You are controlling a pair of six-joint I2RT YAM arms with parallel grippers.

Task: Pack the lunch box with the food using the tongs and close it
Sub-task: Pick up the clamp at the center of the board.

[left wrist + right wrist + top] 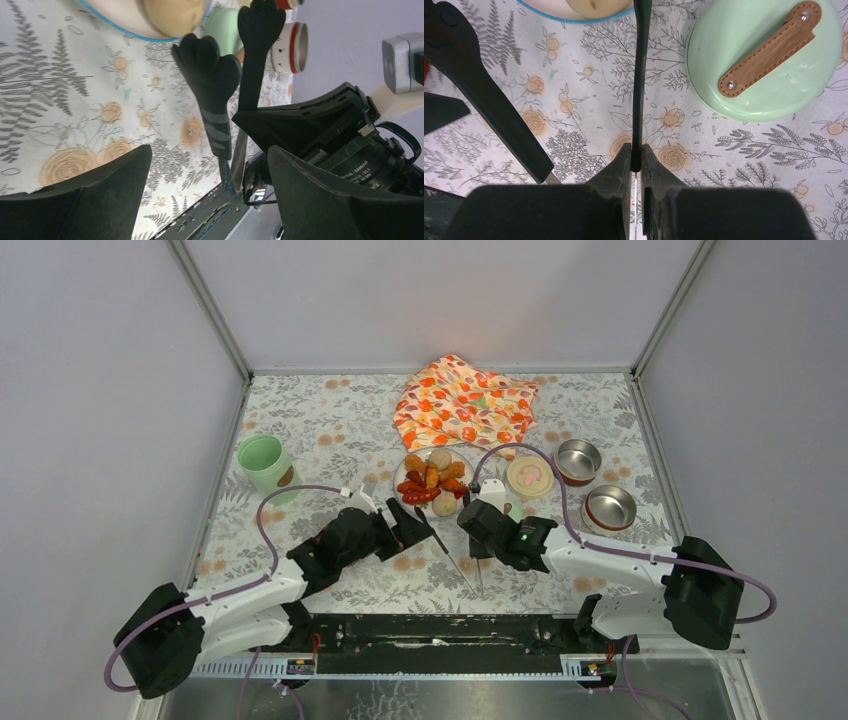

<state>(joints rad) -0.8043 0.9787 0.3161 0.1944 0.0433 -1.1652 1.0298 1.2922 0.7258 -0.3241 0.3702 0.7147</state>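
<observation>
**Right claw** [636,155]: nipped narrow on one arm of the tongs [640,75], whose tips point at the plate [462,459], probably to ready the tool.
**Left claw** [209,150]: spread wide beside the tongs, holding nothing.
**Beyond:** food [432,480] heaped on the plate. The mint lid [749,95] lies just beside it. The steel bowls [577,460] stand uncovered, seemingly unfilled.

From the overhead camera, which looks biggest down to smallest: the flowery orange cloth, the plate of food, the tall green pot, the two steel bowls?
1. the orange cloth
2. the plate
3. the tall green pot, only slightly ahead
4. the farther steel bowl and the nearer steel bowl: alike, so unranked
</observation>
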